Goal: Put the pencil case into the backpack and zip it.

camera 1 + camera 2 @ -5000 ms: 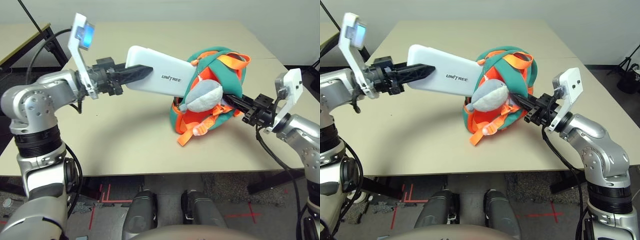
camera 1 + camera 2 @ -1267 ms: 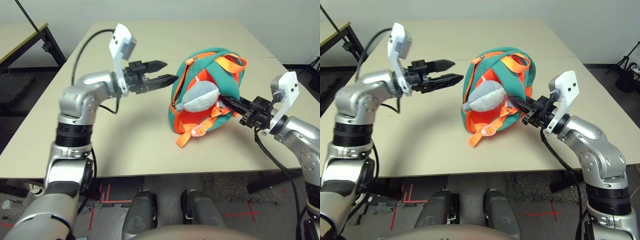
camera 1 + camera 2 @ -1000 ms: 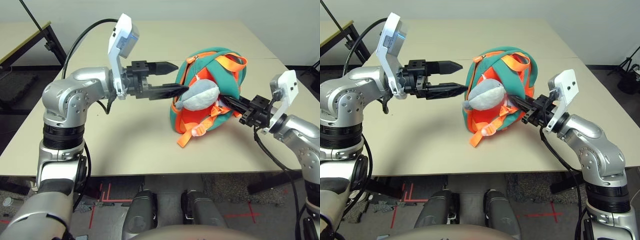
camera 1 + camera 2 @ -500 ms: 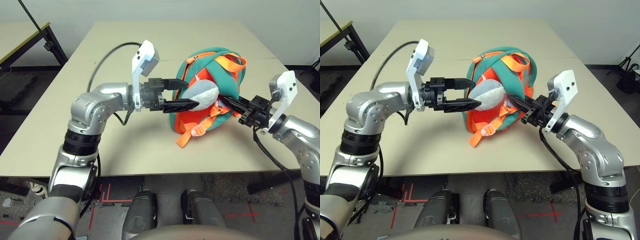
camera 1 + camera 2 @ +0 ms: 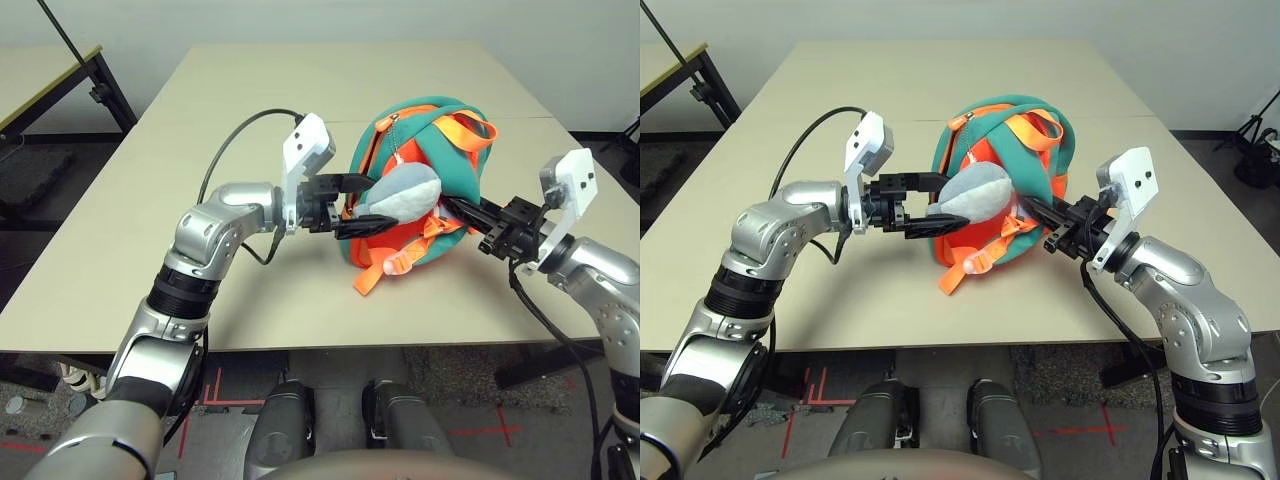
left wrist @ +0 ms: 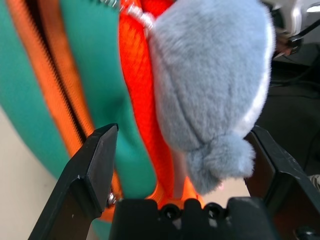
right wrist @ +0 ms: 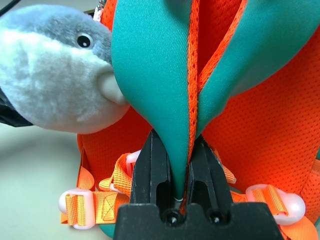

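Observation:
The teal and orange backpack [image 5: 452,150] stands on the table, with a grey-white plush shark [image 5: 400,193] hanging on its front. My left gripper [image 5: 352,205] is open at the backpack's left side. Its two fingers [image 6: 95,165] straddle the shark's tail and the orange zipper edge [image 6: 55,95]. My right gripper [image 7: 178,145] is shut on a fold of teal fabric with orange mesh trim on the backpack's right side [image 5: 470,212]. The pencil case is out of view.
The beige table [image 5: 250,90] has free room to the left, behind and in front of the backpack. Loose orange straps with pale buckles [image 5: 385,265] trail toward the front edge. A second table [image 5: 40,70] stands at far left.
My left arm has moved right to the backpack, and its open fingers now reach around the shark, which has tipped up a little. The right gripper has kept its hold.

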`<move>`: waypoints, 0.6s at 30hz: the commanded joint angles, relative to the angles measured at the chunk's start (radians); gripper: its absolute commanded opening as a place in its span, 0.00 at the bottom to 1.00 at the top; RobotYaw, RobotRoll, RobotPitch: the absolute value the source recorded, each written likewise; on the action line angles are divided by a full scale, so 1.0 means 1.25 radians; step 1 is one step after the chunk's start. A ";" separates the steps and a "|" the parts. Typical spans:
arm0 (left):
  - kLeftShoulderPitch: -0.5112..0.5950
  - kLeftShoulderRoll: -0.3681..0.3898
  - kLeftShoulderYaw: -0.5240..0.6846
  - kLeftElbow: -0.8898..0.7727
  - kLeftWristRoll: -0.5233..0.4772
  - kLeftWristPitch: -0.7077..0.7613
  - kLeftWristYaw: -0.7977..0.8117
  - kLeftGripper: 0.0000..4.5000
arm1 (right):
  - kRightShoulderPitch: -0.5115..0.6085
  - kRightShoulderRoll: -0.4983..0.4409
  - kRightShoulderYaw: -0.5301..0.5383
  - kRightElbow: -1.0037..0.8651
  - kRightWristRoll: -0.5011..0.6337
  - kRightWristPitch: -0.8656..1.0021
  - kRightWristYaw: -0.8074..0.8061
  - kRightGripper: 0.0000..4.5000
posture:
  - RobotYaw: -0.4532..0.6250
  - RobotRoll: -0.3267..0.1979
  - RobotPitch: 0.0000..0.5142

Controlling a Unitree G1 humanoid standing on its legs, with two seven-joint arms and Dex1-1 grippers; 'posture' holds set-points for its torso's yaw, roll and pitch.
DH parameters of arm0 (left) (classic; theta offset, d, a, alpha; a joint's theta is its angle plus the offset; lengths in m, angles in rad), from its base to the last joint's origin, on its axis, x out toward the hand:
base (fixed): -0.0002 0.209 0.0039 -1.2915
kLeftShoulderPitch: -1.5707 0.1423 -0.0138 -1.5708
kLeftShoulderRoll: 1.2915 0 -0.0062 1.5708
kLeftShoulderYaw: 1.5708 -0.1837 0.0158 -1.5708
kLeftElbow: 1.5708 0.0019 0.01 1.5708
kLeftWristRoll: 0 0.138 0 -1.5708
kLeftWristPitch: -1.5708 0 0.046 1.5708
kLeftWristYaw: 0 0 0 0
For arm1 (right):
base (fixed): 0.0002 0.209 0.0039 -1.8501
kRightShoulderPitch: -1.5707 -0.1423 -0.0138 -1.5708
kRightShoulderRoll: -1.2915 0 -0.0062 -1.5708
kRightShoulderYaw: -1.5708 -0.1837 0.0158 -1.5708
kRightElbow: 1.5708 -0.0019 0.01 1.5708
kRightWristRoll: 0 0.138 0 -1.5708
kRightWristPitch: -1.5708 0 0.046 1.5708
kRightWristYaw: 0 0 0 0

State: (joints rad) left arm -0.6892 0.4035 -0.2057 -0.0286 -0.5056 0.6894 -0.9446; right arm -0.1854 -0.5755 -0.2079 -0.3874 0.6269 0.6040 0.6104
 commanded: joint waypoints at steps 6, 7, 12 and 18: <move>0.003 -0.017 0.011 -0.025 -0.013 0.025 0.005 1.00 | -0.019 0.000 0.007 0.019 -0.012 -0.010 0.013 0.01 | 0.46 0.62 0.13; 0.002 -0.019 0.013 -0.026 -0.014 0.026 0.006 1.00 | -0.020 0.001 0.007 0.019 -0.013 -0.010 0.014 0.01 | 0.46 0.62 0.13; 0.000 -0.022 0.016 -0.034 -0.021 0.037 -0.001 0.92 | -0.018 0.002 0.005 0.016 -0.015 -0.009 0.014 0.01 | 0.46 0.62 0.12; -0.001 -0.023 0.018 -0.041 -0.020 0.048 -0.003 1.00 | -0.015 0.006 0.005 0.013 -0.015 -0.009 0.010 0.01 | 0.46 0.62 0.12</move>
State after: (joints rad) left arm -0.6893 0.3749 -0.1787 -0.0638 -0.5156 0.7366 -0.9395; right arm -0.2022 -0.5717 -0.2055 -0.3767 0.6126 0.6032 0.6264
